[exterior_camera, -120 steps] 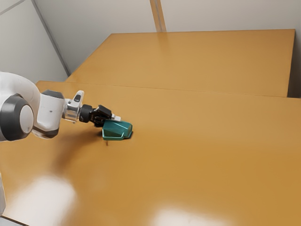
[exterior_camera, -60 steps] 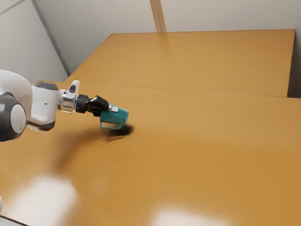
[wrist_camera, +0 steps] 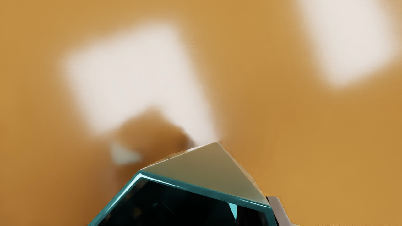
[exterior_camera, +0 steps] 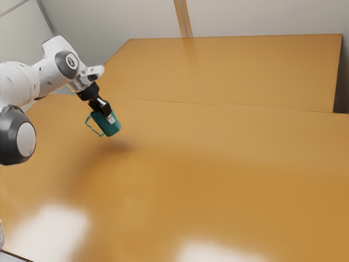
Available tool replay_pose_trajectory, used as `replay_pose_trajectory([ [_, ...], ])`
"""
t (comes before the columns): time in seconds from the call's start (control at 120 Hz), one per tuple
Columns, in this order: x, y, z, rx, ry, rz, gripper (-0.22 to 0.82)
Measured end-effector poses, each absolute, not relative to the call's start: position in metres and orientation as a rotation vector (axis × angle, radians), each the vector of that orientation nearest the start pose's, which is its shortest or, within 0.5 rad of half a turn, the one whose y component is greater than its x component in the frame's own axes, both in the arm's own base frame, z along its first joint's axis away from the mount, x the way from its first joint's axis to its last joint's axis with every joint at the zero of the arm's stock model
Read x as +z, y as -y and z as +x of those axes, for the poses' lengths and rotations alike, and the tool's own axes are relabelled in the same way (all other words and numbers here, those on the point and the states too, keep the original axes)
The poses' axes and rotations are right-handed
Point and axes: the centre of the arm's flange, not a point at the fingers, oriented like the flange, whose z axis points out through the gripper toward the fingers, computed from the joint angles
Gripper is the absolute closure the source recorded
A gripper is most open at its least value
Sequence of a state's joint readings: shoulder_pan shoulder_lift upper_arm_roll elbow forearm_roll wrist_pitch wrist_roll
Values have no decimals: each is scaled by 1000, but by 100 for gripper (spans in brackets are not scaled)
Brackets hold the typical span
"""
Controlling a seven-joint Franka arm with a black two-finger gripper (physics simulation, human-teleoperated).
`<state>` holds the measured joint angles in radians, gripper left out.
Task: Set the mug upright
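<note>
Exterior view: arm point(exterior_camera: 52, 73) comes in from the exterior view's left, bent over at the wrist, its black tool point(exterior_camera: 110, 116) pointing down and toward the exterior view's right. Tool is closed on the teal mug point(exterior_camera: 102, 121), gripping it near the mouth; a pale fingertip point(exterior_camera: 111, 119) lies against the mug's side. Mug hangs in the air above the bench point(exterior_camera: 218, 169), apart from its surface, with a soft shadow point(exterior_camera: 117, 146) on the wood below. Mug leans: mouth up toward the tool, base lower and toward the exterior view's right, so nearer upright than lying flat, but tilted. Handle point(exterior_camera: 93, 130) sticks out on the exterior view's left side. Wrist view: the mug's angular rim point(wrist_camera: 204, 189) is close to the camera, its dark inside open to the hand; part of one finger point(wrist_camera: 279, 210) stands just beside the outer wall. Bench top beyond is orange-brown, glossy, marked by two pale patches of glare.
</note>
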<state>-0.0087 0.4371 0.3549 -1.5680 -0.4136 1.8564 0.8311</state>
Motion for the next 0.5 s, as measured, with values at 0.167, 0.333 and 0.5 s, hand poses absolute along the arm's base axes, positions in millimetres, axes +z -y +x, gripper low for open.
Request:
replay_pose_trajectory([
  [0.167,355,-170,655,-29,-502,-3250,75],
  [0.333,337,-171,656,-47,-405,-3195,76],
  [0.5,331,-172,655,-63,-323,-3174,58],
])
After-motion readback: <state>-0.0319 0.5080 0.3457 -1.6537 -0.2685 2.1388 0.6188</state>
